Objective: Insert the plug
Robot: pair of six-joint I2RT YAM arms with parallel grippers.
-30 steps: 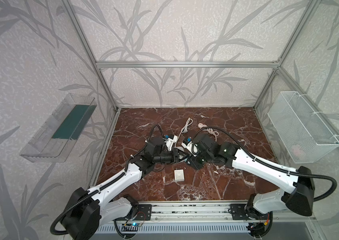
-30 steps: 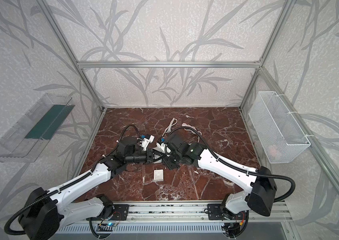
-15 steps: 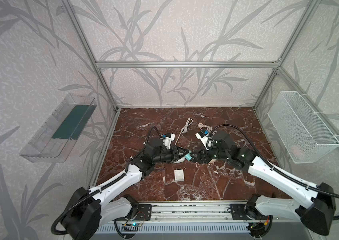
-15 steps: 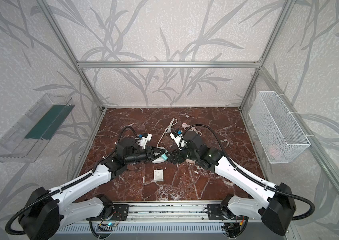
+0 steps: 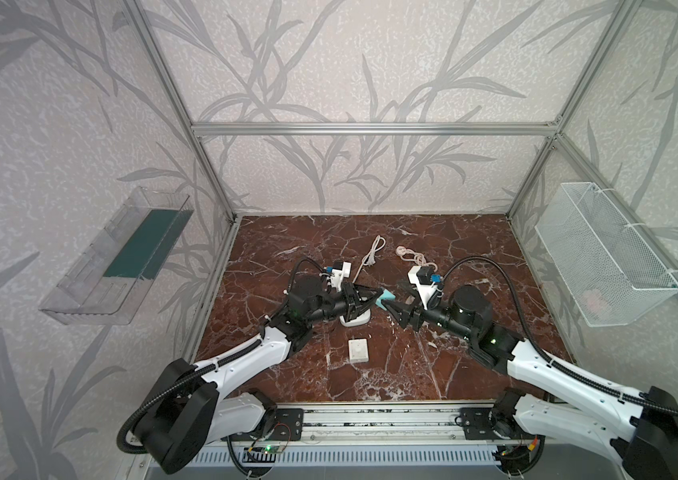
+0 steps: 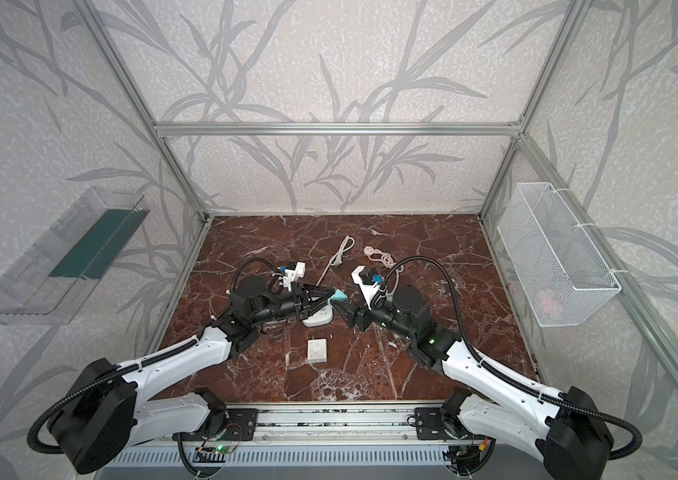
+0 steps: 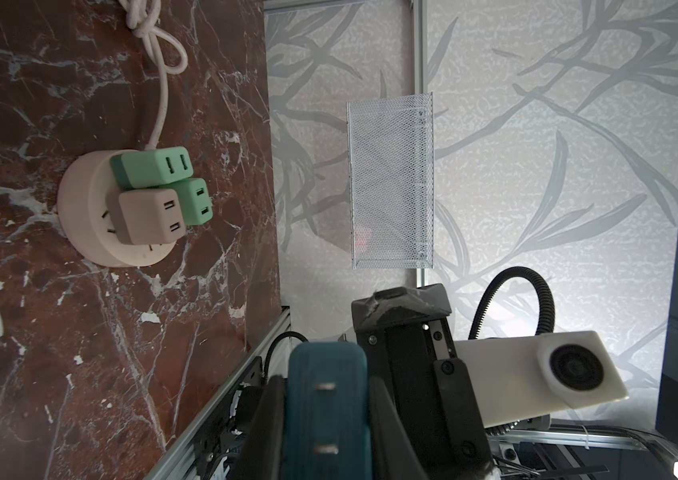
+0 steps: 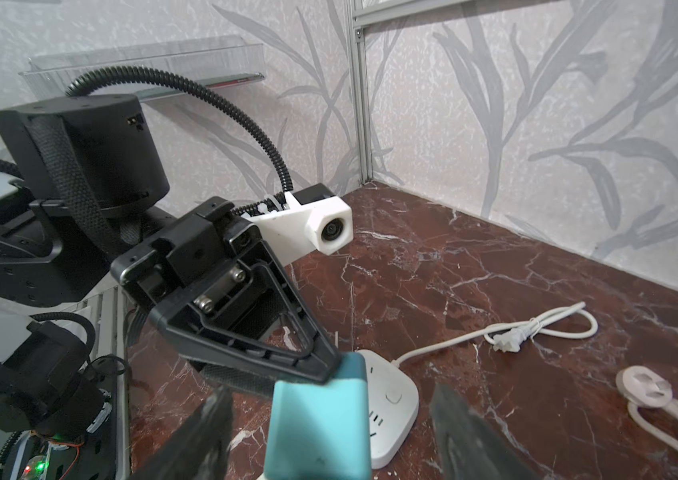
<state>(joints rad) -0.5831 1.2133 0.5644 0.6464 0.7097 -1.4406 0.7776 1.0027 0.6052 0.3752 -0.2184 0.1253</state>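
Our black left gripper (image 5: 374, 297), arm outstretched, clamps a teal plastic plug (image 8: 320, 424). The right gripper (image 5: 394, 296) faces it, jaws wide.

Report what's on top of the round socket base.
Three adapters stand plugged into the round socket base: green adapter, second green adapter, beige adapter. Outlets beneath them are covered.

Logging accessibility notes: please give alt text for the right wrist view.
The left gripper holds a teal plug, seen between the open fingers of the right gripper. A white power strip lies on the marble floor behind.
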